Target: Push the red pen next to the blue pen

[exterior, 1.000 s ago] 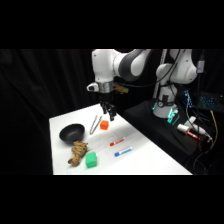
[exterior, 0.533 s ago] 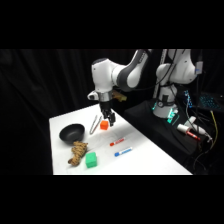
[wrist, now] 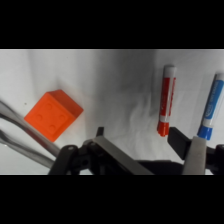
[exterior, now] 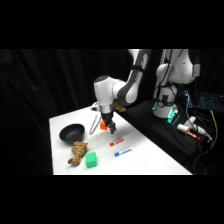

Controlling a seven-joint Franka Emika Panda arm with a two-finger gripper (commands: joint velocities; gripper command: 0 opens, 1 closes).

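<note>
The Franka Panda arm [exterior: 125, 87] is glossy white with rounded link shells and dark grey bands at its joints. Its base [exterior: 165, 107] shows a green glow at five o'clock. The gripper [exterior: 111, 129] is dark, with black linkage and pale grey finger pads [wrist: 196, 156].

black bowl [exterior: 72, 133], green block [exterior: 91, 160], orange cube [wrist: 53, 114], tongs [wrist: 22, 136].

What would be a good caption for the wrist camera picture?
Past the gripper: red pen and blue pen lying side by side, apart; orange block left.

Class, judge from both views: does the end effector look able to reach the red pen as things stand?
Probably yes: the end effector hangs just above the red pen, with bare table between and nothing blocking.
</note>
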